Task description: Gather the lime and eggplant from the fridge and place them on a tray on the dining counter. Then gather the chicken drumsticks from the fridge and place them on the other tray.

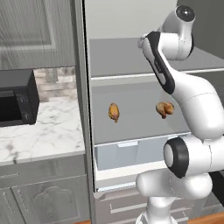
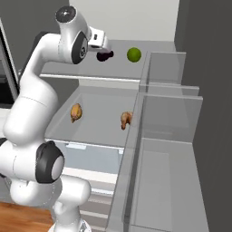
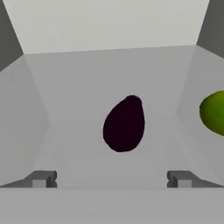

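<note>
**Pincer lined up on eggplant, top fridge shelf**

Left to right: microwave (image 1: pixel 16 98) on the marble worktop (image 1: pixel 41 131), then the open fridge (image 2: pixel 113 86). On the upper shelf lie the eggplant (image 3: pixel 124 124) and, to its right and apart, the lime (image 3: pixel 213 112). On the shelf below, two drumsticks (image 1: pixel 114 112) (image 1: pixel 164 109) lie well apart.

The pincer (image 3: pixel 113 178) stands fully open and empty, fingertips (image 3: pixel 41 178) spread either side of the eggplant's line, not yet reaching it.

Judgement: the first step is in hand, fetching the eggplant. The next move calls for a straight advance until the fingers flank it, then closing. Its long axis appears slightly tilted; depth is hard to judge.
</note>
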Available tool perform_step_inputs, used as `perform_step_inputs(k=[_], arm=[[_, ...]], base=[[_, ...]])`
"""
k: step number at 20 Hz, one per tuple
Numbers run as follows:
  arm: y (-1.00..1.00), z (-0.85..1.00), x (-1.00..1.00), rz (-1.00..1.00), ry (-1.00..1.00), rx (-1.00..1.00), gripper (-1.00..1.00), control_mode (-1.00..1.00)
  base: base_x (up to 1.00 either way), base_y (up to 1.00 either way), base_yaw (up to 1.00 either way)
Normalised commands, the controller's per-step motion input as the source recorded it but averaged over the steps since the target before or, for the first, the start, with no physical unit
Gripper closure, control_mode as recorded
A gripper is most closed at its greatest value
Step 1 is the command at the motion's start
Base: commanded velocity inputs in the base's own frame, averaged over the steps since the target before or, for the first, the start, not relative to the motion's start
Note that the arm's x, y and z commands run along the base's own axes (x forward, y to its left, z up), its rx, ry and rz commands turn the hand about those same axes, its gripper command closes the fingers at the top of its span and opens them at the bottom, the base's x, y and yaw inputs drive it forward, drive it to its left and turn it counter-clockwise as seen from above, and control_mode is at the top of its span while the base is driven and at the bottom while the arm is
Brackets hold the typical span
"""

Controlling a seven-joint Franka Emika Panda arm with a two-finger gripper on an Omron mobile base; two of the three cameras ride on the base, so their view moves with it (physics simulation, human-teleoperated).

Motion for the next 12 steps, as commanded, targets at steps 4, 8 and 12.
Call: perform_step_inputs(k=[4,8,12], arm=[[-0.25,0.0,0.05,0.0,0.0,0.0,-1.0,-1.0],[-0.13,0.0,0.04,0.0,0.0,0.0,-1.0,-1.0],[0.02,0.0,0.01,0.0,0.0,0.0,-1.0,-1.0]], base=[[0.0,0.0,0.0],[0.0,0.0,0.0],[0.0,0.0,0.0]])
